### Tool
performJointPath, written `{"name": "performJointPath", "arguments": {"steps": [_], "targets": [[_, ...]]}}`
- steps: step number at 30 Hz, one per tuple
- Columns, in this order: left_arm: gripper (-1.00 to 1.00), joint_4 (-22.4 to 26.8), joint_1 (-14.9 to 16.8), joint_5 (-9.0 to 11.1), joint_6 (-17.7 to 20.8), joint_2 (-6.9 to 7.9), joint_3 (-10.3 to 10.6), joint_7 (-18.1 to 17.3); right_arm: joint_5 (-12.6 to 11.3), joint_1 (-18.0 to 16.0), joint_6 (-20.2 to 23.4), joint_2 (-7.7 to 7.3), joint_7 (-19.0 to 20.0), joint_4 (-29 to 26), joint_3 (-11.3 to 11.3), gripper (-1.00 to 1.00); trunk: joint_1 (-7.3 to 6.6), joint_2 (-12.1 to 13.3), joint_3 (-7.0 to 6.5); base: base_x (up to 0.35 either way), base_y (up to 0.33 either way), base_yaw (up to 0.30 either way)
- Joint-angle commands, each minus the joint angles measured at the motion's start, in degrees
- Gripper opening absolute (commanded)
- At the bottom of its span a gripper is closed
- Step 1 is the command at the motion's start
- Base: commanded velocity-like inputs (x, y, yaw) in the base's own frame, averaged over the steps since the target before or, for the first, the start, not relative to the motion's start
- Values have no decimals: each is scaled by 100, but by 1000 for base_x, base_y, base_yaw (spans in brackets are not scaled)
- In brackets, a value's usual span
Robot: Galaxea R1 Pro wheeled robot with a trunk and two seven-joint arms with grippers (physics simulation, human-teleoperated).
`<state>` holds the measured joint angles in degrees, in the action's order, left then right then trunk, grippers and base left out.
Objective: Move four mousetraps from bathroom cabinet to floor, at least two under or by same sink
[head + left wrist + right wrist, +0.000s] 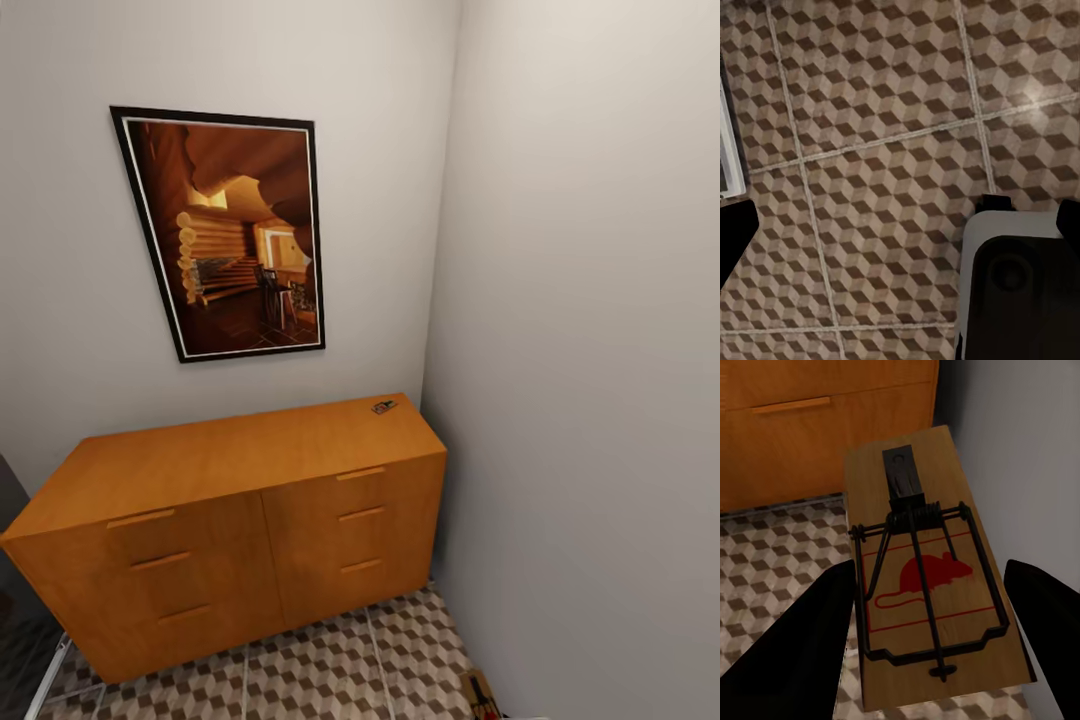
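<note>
- Two plain grey walls [560, 300] meet in a corner behind the cabinet; a framed picture [232, 232] of a log interior hangs on the one facing the camera.
- Cabinet [230, 470]: orange-brown, flat top, slot-handled drawer fronts, standing in that corner on the floor. Its lower front also shows in the right wrist view [825, 427].
- Floor [330, 670]: cube-patterned tiles run in front of the cabinet; the left wrist view shows the same tiles [870, 112].
- Trap [926, 577] in the right wrist view: wooden slab with black spring bar and a red mouse print, sitting between the two dark fingers of the right gripper [926, 660], above the floor near the wall. Whether the fingers touch its edges cannot be told.
- Second trap [384, 406]: lies on the cabinet top, near its back right corner.
- Left gripper: dark fingers [735, 240] sit wide apart at the frame edges with nothing between them, over bare tiles.
</note>
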<state>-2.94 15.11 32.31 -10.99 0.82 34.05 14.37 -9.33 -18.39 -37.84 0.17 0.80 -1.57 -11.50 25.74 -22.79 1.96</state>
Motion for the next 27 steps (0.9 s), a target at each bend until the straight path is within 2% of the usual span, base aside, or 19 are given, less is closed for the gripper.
{"name": "performJointPath", "arguments": {"steps": [1,9,17,22,24,27], "targets": [[100,-4,6,30,-24,-3,40,1,-60,-6,-22,-1,8,7,-45,-100,5,-13,13,125,204,0],[100,19,5,30,-26,-3,39,-4,-60,-6,-21,1,2,7,-45,-100,5,-13,13,144,210,0],[100,52,5,30,-14,-14,27,2,-60,-6,-22,-3,0,7,-45,-100,5,-13,13,32,40,0],[100,509,9,23,108,-92,16,42,-60,-8,-22,0,-1,7,-45,-100,5,-13,13,2,2,0],[100,805,9,18,297,-135,15,49,-60,-7,-22,1,-1,7,-45,-100,5,-13,13,0,0,0],[100,1614,10,4,1204,-246,14,55,-60,-7,-21,1,-1,7,-45,-100,5,-13,13,0,0,0]]}}
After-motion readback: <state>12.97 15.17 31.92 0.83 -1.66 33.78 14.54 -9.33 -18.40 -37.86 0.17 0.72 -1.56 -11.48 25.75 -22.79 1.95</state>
